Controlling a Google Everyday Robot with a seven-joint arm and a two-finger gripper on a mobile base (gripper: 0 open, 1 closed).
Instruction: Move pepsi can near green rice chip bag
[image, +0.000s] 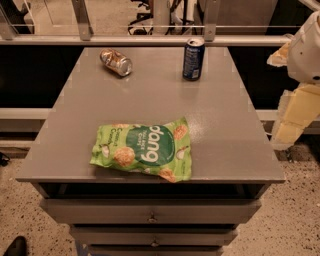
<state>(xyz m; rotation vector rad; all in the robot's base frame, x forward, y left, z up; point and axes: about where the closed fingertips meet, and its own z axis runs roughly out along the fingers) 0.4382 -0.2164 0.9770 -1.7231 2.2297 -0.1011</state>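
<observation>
The pepsi can (193, 59) stands upright at the far right of the grey tabletop (165, 100). The green rice chip bag (142, 149) lies flat near the front edge, left of centre, with its "dang" lettering turned sideways. My gripper (290, 120) hangs off the table's right side, beyond the edge, well to the right of the can and further toward the front. It holds nothing that I can see.
A brownish-silver can (116, 62) lies on its side at the far left of the tabletop. The tabletop tops a drawer cabinet (152, 212). A metal railing (150, 39) runs just behind the table. A dark shoe (15, 246) shows on the floor at bottom left.
</observation>
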